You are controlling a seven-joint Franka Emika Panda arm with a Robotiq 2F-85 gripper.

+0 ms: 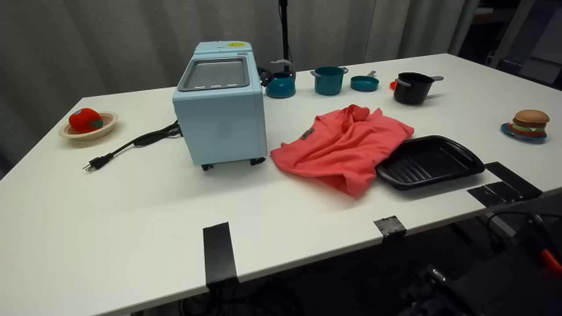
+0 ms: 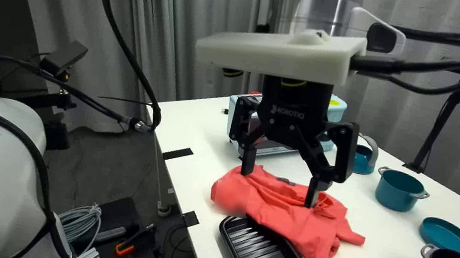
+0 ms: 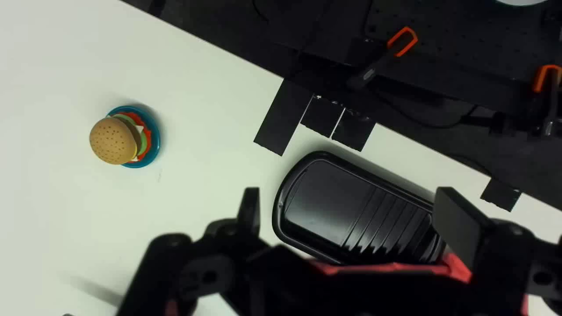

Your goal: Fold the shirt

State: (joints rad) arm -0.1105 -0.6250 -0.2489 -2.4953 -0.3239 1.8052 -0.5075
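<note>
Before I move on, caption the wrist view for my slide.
Open gripper above the table, with the tray, a strip of the shirt and a burger in view.

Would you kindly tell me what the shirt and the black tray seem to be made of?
The shirt looks like soft, matt fabric, perhaps cotton, judging by its loose folds. The tray is probably coated metal, though plastic is possible: smooth, with a soft sheen along its ridges.

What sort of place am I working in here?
Likely a robotics lab or test space: black tape is stuck on the white table, gray curtains hang behind it, and a toy-looking burger rests on a blue plate.
</note>
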